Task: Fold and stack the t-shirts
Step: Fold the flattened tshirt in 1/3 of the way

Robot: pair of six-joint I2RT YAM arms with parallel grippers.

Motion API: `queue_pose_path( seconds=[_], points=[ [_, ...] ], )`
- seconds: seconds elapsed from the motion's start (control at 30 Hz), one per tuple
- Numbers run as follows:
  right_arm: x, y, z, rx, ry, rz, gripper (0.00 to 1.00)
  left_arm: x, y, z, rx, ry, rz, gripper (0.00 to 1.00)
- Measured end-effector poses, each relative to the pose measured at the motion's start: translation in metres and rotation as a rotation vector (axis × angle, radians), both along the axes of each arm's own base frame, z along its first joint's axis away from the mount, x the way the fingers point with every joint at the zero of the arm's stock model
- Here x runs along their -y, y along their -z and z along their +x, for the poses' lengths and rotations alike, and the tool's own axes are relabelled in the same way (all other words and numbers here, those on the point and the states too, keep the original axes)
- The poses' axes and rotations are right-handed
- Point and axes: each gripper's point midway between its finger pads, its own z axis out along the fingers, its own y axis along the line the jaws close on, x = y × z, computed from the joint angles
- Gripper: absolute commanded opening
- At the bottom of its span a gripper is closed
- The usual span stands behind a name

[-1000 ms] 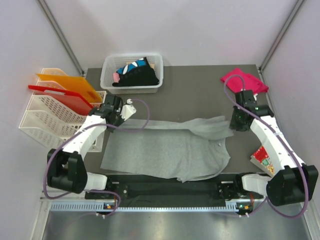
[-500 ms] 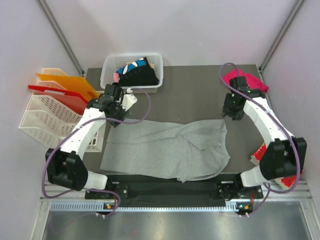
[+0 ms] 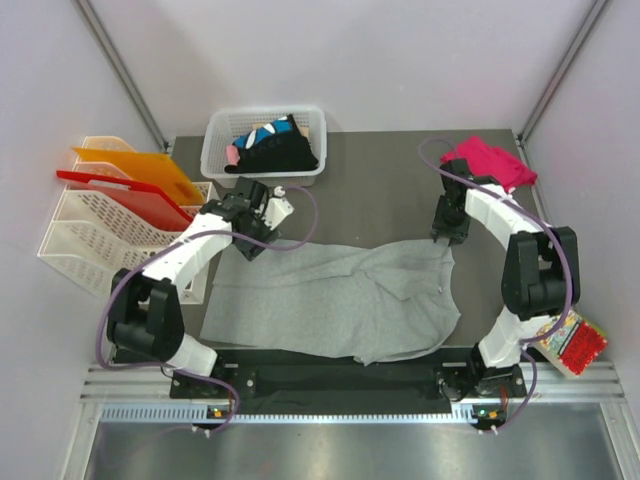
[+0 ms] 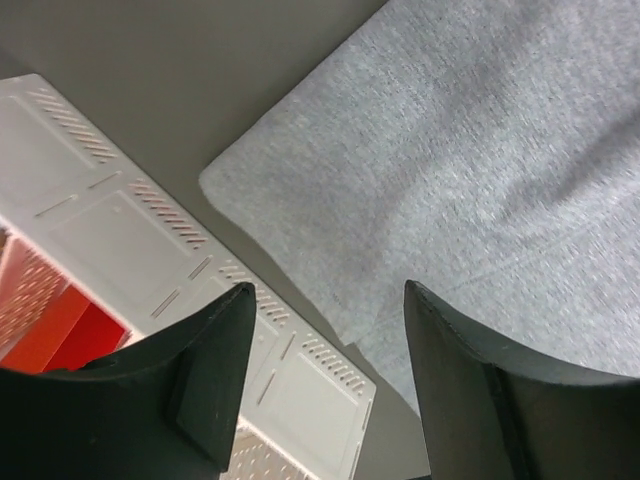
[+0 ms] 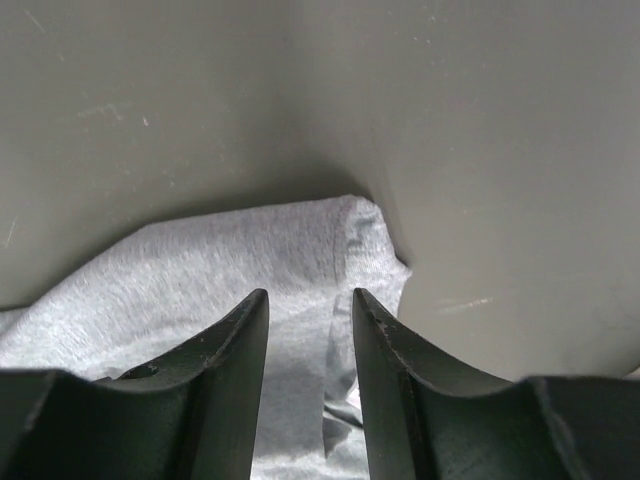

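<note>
The large light grey t-shirt [image 3: 330,300] lies spread on the dark table, with its far edge folded over. My left gripper [image 3: 248,240] hovers open over the shirt's far left corner [image 4: 430,180], and nothing sits between its fingers [image 4: 215,370]. My right gripper [image 3: 443,232] stands open just above the shirt's far right corner [image 5: 230,270], its jaws a little apart with cloth showing below them. A magenta-pink t-shirt [image 3: 492,165] lies at the back right. Black t-shirts with blue-white patches [image 3: 272,148] fill a white basket [image 3: 216,150].
White file trays [image 3: 95,235] holding orange and red folders stand along the left edge, and one tray [image 4: 150,260] lies right beside the shirt corner. A red snack packet [image 3: 572,342] lies at the near right. Pale lavender walls enclose the table.
Both grippers opened and let go of the shirt's lifted far edge, which dropped flat. The left gripper shifted right and the right gripper shifted left, while the right arm's elbow swung in, uncovering the snack packet.
</note>
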Motion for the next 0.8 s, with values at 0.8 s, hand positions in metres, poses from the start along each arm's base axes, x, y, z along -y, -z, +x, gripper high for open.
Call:
queue_pose_path(
  seconds=[0.8],
  points=[
    [0.0, 0.049, -0.01, -0.108, 0.053, -0.003, 0.34, -0.01, 0.083, 0.042, -0.052, -0.035, 0.085, 0.59]
  ],
)
